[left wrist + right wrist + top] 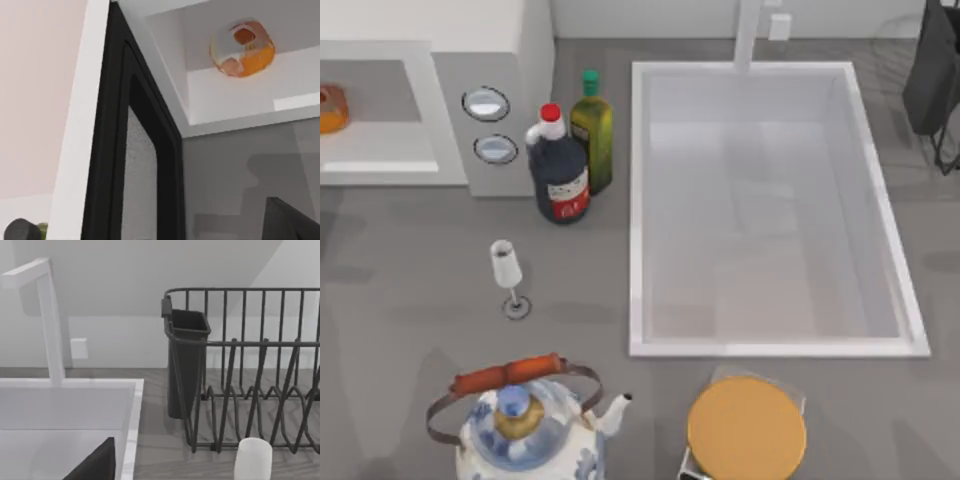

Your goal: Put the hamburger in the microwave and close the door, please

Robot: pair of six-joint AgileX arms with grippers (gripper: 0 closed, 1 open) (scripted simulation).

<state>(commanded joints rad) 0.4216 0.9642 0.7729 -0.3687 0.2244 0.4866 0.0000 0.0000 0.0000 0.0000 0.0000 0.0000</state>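
Observation:
The white microwave stands at the back left, its cavity open towards the table. The hamburger lies on the cavity floor at the top view's far left; the left wrist view shows the hamburger resting deep inside. The door is swung open, its dark inner frame and mesh window close before the left wrist camera. A dark part of my left gripper shows beside the door, in front of the cavity. A dark part of my right gripper shows in front of the sink's right side in the right wrist view, far from the microwave.
A dark sauce bottle and a green oil bottle stand right of the microwave. A wine glass, a kettle and a flat orange disc sit nearer the front. The sink fills the middle right, with a dish rack to its right.

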